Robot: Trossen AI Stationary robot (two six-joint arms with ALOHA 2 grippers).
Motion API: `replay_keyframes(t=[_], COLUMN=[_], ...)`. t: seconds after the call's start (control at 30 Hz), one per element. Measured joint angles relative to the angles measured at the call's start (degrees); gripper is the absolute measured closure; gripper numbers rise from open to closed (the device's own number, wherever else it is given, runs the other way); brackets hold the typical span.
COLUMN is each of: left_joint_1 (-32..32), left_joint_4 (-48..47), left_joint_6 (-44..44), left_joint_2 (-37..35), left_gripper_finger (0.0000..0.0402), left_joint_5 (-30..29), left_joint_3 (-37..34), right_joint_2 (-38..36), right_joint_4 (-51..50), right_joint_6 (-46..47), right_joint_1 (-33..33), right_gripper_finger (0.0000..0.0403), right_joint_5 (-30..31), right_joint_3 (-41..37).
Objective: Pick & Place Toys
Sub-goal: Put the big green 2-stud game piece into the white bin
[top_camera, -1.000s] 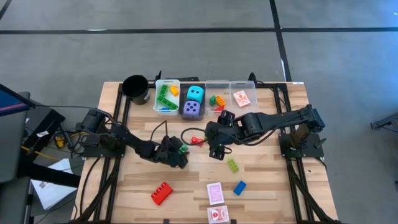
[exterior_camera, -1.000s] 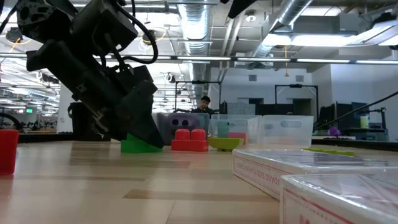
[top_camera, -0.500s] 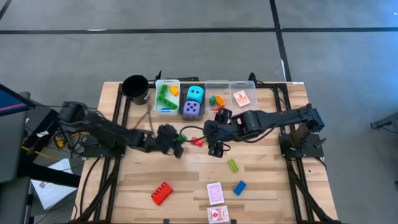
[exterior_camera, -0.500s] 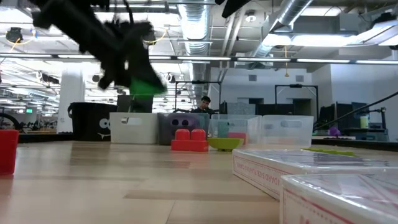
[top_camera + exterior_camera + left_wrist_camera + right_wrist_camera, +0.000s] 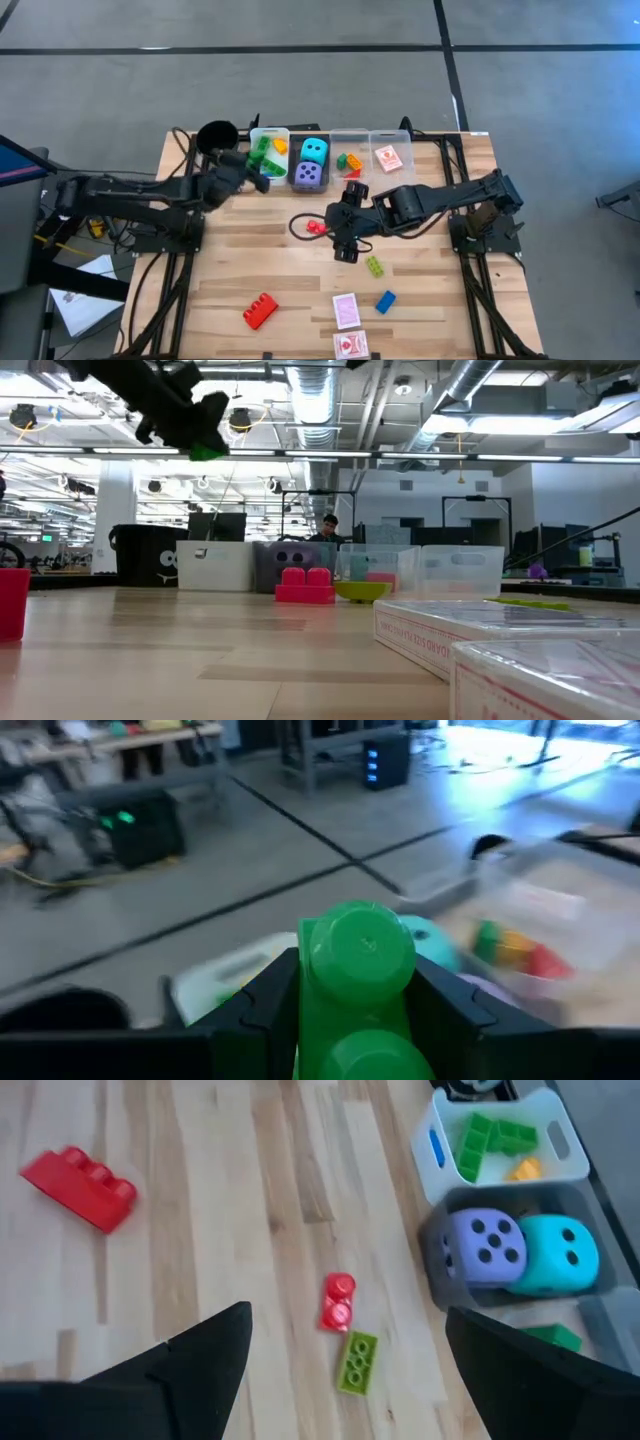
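My left gripper [image 5: 355,1020] is shut on a green brick [image 5: 358,982]. It hovers high over the table's far left part [image 5: 208,452], at the near edge of the white bin [image 5: 268,158] that holds green bricks. My right gripper [image 5: 342,238] hangs open above the middle of the table, over a small red brick [image 5: 338,1300] and a lime brick [image 5: 357,1362]. Both of these lie flat on the wood. The purple die [image 5: 309,175] and the cyan die [image 5: 315,150] sit in the grey bin. My left gripper pinches the green brick by two opposite sides [image 5: 305,990] between its two fingers. The brick's round studs face the wrist camera. The fingers reach almost level toward the table's far side. The brick is lifted clear of the table and of the bin.
A black round cup [image 5: 217,140] stands left of the bins. Two clear bins [image 5: 368,152] hold small bricks and a card. Near the front edge lie a red brick [image 5: 260,311], a blue brick [image 5: 385,301] and two red-white cards [image 5: 346,310].
My left gripper has lifted the green brick off the middle of the table. It has carried it up and toward the far edge, as far as the white bin, tipping from pointing down to almost level. The right arm has shifted and turned slightly.
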Motion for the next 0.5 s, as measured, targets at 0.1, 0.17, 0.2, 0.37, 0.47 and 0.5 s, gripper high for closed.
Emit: replay_keyframes(t=[0.1,0.17,0.2,0.37,0.47,0.5], left_joint_1=[6.5,10.9,13.1,21.4,24.2,24.8], left_joint_4=[-0.3,1.1,1.1,7.8,12.8,14.1], left_joint_6=[3.4,4.5,4.6,4.7,4.7,4.7], left_joint_2=[0.3,1.7,2.5,8.1,11.8,13.0], left_gripper_finger=[0.0271,0.0271,0.0271,0.0253,0.0249,0.0249], left_joint_5=[4.8,10.0,12.9,22.1,27.0,27.7], left_joint_3=[0.0,0.0,0.0,0.0,0.0,0.0], right_joint_2=[0.0,0.0,0.0,0.0,0.0,0.0], right_joint_4=[1.9,2.9,3.2,3.3,3.2,3.2], right_joint_6=[0.0,0.0,0.0,0.4,2.0,2.5], right_joint_1=[0.7,1.0,1.1,2.0,2.7,3.0], right_gripper_finger=[0.0075,0.0075,0.0075,0.0075,0.0075,0.0075], right_joint_5=[-0.1,0.0,-0.1,0.0,-0.1,-0.1], right_joint_3=[0.0,0.0,0.0,0.0,0.0,0.0])
